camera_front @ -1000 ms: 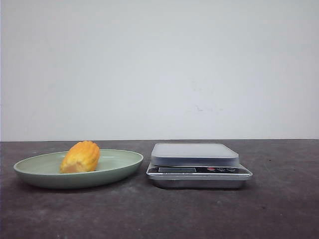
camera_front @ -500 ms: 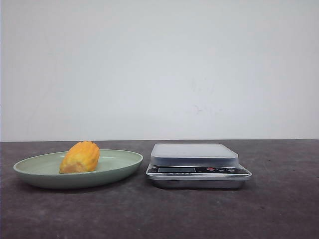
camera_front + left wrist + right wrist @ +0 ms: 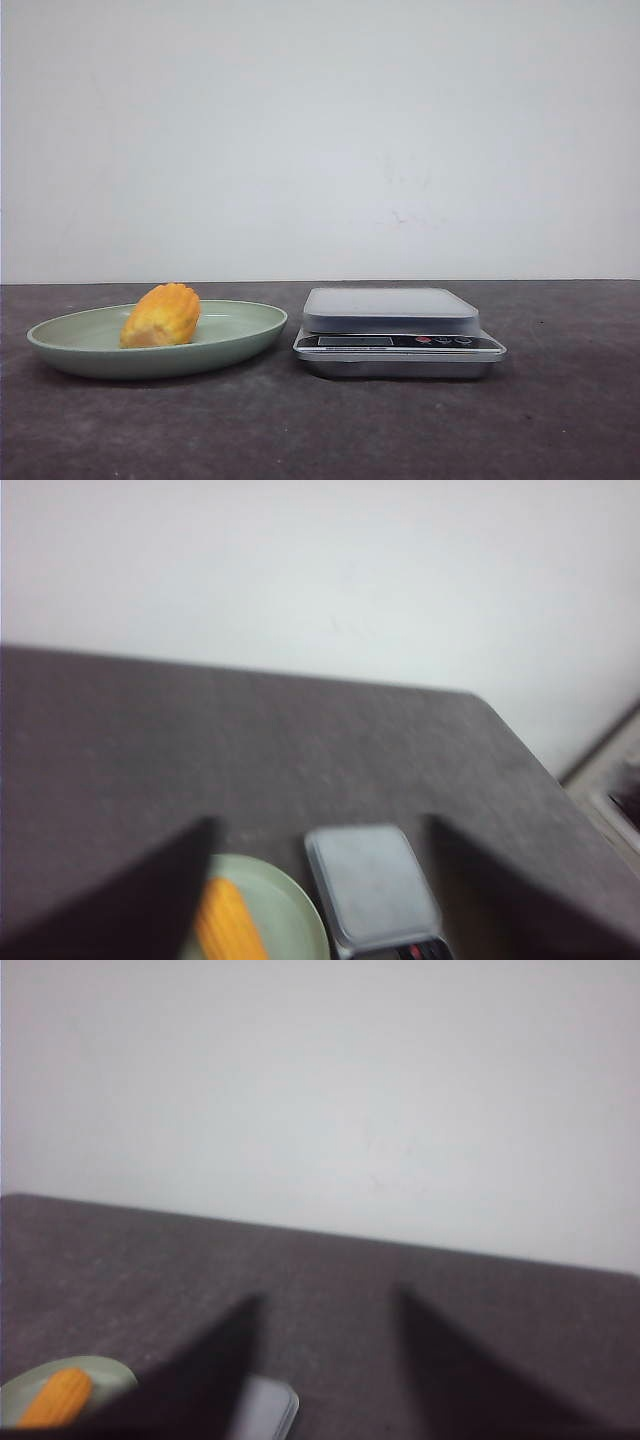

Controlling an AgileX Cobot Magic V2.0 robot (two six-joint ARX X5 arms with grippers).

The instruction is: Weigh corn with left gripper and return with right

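Note:
The corn (image 3: 161, 315), a short yellow-orange cob, lies on a pale green plate (image 3: 240, 335) at the left of the dark table. A silver kitchen scale (image 3: 398, 330) with an empty grey platform stands just right of the plate. No gripper shows in the front view. In the left wrist view my left gripper (image 3: 320, 825) is open and empty, high above the corn (image 3: 230, 925), the plate (image 3: 295, 920) and the scale (image 3: 372, 885). In the right wrist view my right gripper (image 3: 325, 1300) is open and empty, with the corn (image 3: 57, 1397) and the scale's corner (image 3: 268, 1410) far below.
A plain white wall stands behind the table. The table's far edge and right-hand corner (image 3: 480, 695) show in the left wrist view, with the white wall beyond.

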